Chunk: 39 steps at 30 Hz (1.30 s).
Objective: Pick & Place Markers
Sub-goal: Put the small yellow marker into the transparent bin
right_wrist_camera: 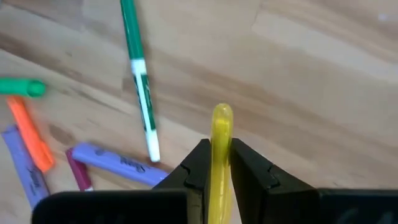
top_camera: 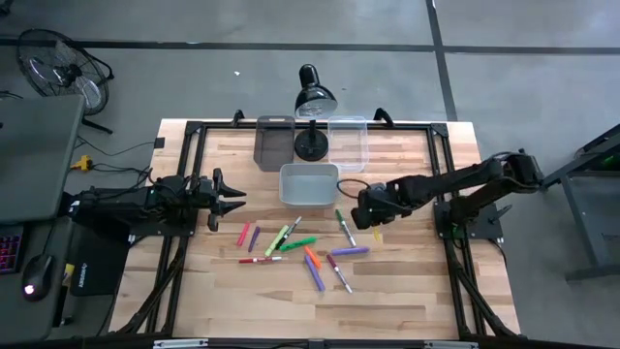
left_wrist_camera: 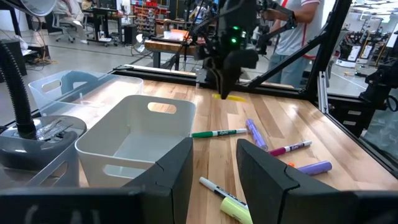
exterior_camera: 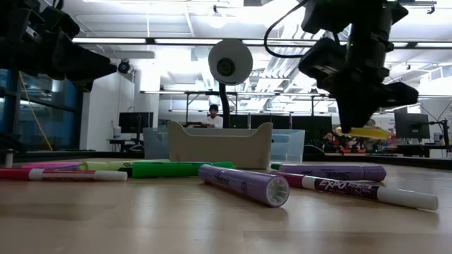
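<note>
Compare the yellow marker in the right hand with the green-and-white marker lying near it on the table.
The yellow marker is clamped between the right hand's fingers and lifted off the wood; the green-and-white marker lies flat on the table, untouched. The yellow one is a single colour; the other has a green cap and a white barrel with print. Both are slim capped pens.

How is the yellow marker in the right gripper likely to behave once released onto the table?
The yellow marker looks rigid, jutting straight from the right gripper without sagging. Round and thin, it would probably roll on the flat table. It seems light, held by a narrow pinch.
</note>
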Motion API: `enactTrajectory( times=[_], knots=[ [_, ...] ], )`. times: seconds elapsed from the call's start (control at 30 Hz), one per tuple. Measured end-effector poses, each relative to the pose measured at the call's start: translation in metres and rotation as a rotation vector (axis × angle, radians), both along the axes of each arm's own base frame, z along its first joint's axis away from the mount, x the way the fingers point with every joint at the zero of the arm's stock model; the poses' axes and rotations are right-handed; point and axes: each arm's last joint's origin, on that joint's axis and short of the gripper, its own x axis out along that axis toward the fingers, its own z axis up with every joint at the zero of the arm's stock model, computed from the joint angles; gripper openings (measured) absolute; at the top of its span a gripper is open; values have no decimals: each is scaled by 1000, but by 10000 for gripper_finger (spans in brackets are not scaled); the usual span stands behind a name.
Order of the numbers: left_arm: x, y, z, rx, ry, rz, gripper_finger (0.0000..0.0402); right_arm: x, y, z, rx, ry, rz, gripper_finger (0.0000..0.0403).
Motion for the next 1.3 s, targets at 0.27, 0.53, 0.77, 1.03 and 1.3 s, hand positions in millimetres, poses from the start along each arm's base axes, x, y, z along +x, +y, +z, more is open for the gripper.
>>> enactTrajectory(
  times=[0.27, 0.53, 0.77, 1.03, 1.3],
  knots=[
    [0, 0, 0, 0, 0, 0, 122, -3, -39, 17, -76, -116, -4, 41],
    [0, 0, 0, 0, 0, 0, 122, -4, -91, 31, -165, -286, 8, 41],
    [0, 0, 0, 0, 0, 0, 122, -9, -133, 39, -259, -427, 21, 45],
    [0, 0, 0, 0, 0, 0, 122, -28, -175, 48, -404, -432, 14, 41],
    [0, 0, 0, 0, 0, 0, 122, -10, -216, 49, -427, -353, -10, 46]
  ],
)
